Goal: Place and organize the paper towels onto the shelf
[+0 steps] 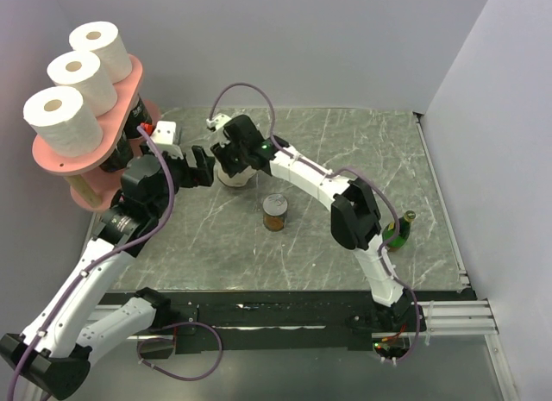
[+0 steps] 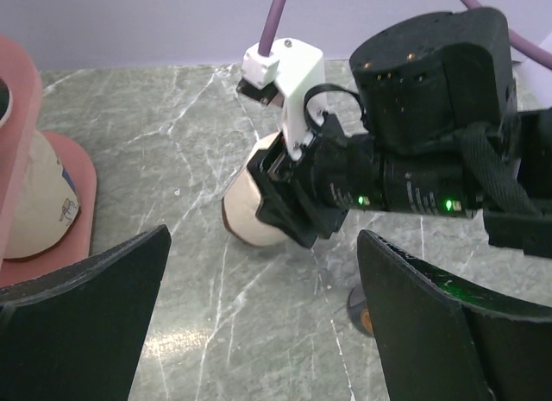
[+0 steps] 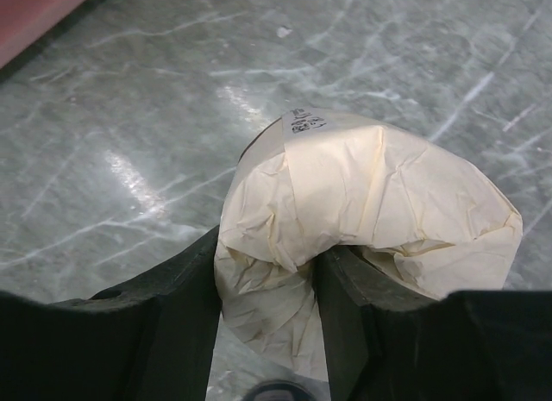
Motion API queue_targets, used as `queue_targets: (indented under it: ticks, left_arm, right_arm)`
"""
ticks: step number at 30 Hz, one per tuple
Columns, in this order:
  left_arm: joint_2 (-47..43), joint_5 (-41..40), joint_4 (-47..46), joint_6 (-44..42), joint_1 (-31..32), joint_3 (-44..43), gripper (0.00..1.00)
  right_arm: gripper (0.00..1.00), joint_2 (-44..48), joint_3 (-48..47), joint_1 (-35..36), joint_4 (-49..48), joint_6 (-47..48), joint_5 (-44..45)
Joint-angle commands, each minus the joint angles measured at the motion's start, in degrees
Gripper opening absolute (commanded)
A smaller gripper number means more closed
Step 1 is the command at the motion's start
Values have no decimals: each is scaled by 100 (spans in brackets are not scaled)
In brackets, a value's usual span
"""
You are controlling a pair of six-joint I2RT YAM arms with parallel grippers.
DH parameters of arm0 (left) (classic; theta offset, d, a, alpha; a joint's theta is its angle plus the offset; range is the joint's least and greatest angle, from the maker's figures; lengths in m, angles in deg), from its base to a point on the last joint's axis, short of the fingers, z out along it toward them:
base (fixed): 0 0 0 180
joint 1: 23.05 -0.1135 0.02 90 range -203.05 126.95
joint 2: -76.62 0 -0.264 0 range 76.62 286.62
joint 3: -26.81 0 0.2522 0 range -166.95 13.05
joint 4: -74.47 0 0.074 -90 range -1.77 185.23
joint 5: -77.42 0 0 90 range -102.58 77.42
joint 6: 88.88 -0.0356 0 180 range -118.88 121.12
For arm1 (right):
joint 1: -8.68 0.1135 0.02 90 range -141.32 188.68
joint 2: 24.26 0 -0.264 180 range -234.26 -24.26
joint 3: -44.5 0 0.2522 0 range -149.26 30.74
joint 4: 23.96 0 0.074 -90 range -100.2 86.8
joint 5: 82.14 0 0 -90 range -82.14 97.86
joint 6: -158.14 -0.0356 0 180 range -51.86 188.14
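Note:
Three white paper towels (image 1: 59, 116) stand on the top board of the pink shelf (image 1: 129, 84) at the far left, with dark-wrapped rolls (image 1: 131, 129) on the tier below. A cream-wrapped roll (image 2: 39, 203) rests on the shelf's lowest board (image 2: 79, 185). Another cream-wrapped roll (image 1: 233, 178) is held tilted above mid-table, where my right gripper (image 3: 267, 323) is shut on its crinkled wrapping (image 3: 371, 194), one finger at the hollow end and one outside. My left gripper (image 2: 263, 323) hangs open just left of that roll (image 2: 250, 222), nothing between its fingers.
A small brown tin can (image 1: 275, 213) stands on the marble table just near of the held roll. A green bottle (image 1: 398, 231) stands at the right, behind my right arm's elbow. Walls close in the table at the back and right.

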Motion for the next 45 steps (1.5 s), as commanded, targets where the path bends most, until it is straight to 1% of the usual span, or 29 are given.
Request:
queue_targets:
  ticks: [1, 6, 14, 19, 23, 26, 27, 28, 29, 30, 31, 32, 33, 34, 35, 36, 38, 39, 40, 41, 42, 43, 45]
  left_arm:
    - [-233, -239, -355, 21, 19, 69, 96]
    - [-339, -319, -355, 21, 19, 43, 96]
    - [-550, -267, -39, 82, 11, -431, 96]
    - [-331, -170, 462, 74, 11, -1045, 96]
    - [-102, -56, 796, 74, 11, -1380, 96]
    - [109, -46, 963, 39, 19, -1504, 96]
    - [188, -20, 1059, 21, 11, -1608, 96]
    - [380, 23, 1217, -49, 19, -1670, 96]
    - [486, 41, 1314, -67, 11, -1741, 96]
    - [618, 41, 1393, -84, 11, -1863, 96]
    - [889, 67, 1559, -137, 19, -1925, 97]
    - [1039, 68, 1631, -155, 28, -1978, 98]
    - [1197, 50, 1684, -163, 37, -2066, 99]
    - [1521, 33, 1728, -181, 37, -2093, 99]
    - [1672, -46, 1780, -181, 89, -2119, 99]
    - [1848, -81, 1781, -181, 98, -2154, 99]
    - [2357, -239, 1772, -207, 212, -2172, 98]
    - [2533, -292, 1816, -234, 256, -2250, 97]
    - [2935, -362, 1825, -277, 300, -2295, 97]
    - [3139, -424, 1851, -295, 396, -2365, 97]
    - [3342, -477, 1895, -304, 423, -2522, 96]
    - [3666, -477, 1869, -322, 441, -2593, 95]
    - [3957, -329, 1746, -357, 476, -2760, 94]
  right_arm:
    - [52, -34, -302, 203, -477, -87, 41]
    - [53, -78, -240, 378, -416, -236, 50]
    - [55, 36, -161, 502, -346, -298, 112]
    - [58, 527, -109, 458, -451, -315, 112]
    - [59, 1072, 383, 292, -513, -499, 120]
    - [59, 1670, 1050, 90, -495, -710, 252]
    - [59, 2028, 1269, 11, -495, -781, 383]
    - [60, 2232, 1741, -60, -487, -929, 376]
    - [60, 2451, 2007, -174, -521, -992, 384]
    - [61, 2915, 2279, -218, -548, -1036, 428]
    - [61, 3172, 2822, -253, -600, -1071, 463]
    - [62, 3444, 3106, -263, -722, -1071, 524]
    - [63, 3951, 3361, -263, -759, -1054, 603]
    - [64, 4200, 3816, -271, -785, -1080, 630]
    - [66, 4437, 4020, -271, -803, -1115, 630]
    - [69, 4875, 4205, -263, -785, -1150, 639]
    - [75, 5299, 4706, -245, -750, -1282, 552]
    - [81, 5693, 4865, -236, -768, -1378, 543]
    - [88, 5897, 5188, -210, -794, -1396, 525]
    - [97, 6108, 5348, -193, -838, -1414, 507]
    - [100, 6458, 5498, -184, -881, -1432, 542]
    - [99, 6635, 5734, -175, -934, -1458, 577]
    - [99, 7039, 5911, -157, -952, -1449, 639]
